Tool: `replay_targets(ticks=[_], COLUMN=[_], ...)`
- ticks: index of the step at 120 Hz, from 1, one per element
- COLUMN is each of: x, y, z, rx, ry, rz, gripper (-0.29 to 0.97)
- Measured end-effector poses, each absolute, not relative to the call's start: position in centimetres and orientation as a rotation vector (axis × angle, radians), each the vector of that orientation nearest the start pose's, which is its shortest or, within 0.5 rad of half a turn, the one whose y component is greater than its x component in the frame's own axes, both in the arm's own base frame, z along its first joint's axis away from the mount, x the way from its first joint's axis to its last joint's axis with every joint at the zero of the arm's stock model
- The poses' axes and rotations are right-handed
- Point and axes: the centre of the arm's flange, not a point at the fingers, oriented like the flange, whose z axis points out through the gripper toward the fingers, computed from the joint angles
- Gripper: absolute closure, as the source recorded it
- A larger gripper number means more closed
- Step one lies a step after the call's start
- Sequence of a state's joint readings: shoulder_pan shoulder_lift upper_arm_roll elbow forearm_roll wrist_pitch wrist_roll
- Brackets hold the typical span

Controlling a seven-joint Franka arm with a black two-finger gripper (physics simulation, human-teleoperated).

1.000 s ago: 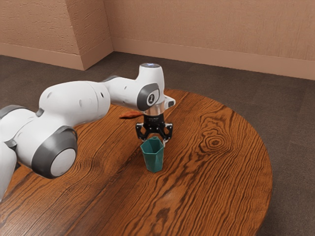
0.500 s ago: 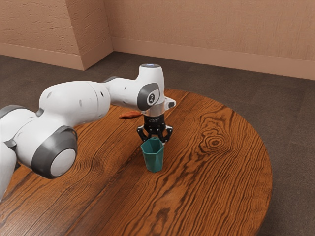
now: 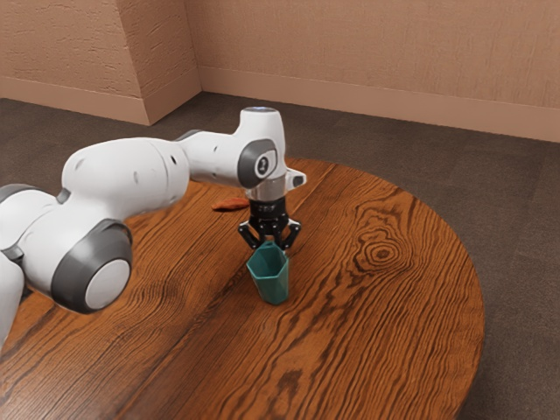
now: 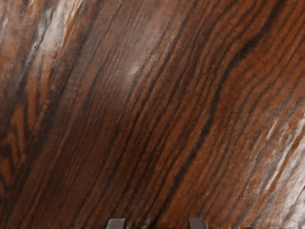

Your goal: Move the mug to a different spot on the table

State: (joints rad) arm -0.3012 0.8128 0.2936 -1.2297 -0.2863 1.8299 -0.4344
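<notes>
My tool (image 3: 269,245) pinches the green mug (image 3: 269,278) by its rim wall, closed narrowly onto it; held off-centre, the mug tilts, ready, I judge, for carrying across the desk (image 3: 385,297).

My gripper (image 3: 269,245) covers the far rim of the mug (image 3: 269,278) where it pinches. A small orange thing (image 3: 231,205) beyond my arm (image 3: 131,188) is almost wholly in view but too small to name. The table (image 3: 394,332) is cut off on its near side, and my arm at the exterior view's left. In the wrist view my fingers (image 4: 116,223) are cropped to their tips.
</notes>
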Motion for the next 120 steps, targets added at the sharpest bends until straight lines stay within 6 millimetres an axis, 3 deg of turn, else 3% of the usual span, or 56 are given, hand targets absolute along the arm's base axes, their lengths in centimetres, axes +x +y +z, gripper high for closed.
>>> replay_targets(ticks=[31,55,84,103,120], x=[72.3,72.0,72.3,72.5,72.9], y=[-6.6,-2.2,4.3,6.9,7.5], z=[29.8,30.9,32.9,33.1,32.1], rx=[-3.003,-2.978,-2.981,-2.991,-3.003], ry=[-0.747,-0.865,-1.043,-1.132,-1.183], rz=[0.403,0.523,0.551,0.551,0.551], gripper=[0.69,0.70,0.70,0.70,0.71])
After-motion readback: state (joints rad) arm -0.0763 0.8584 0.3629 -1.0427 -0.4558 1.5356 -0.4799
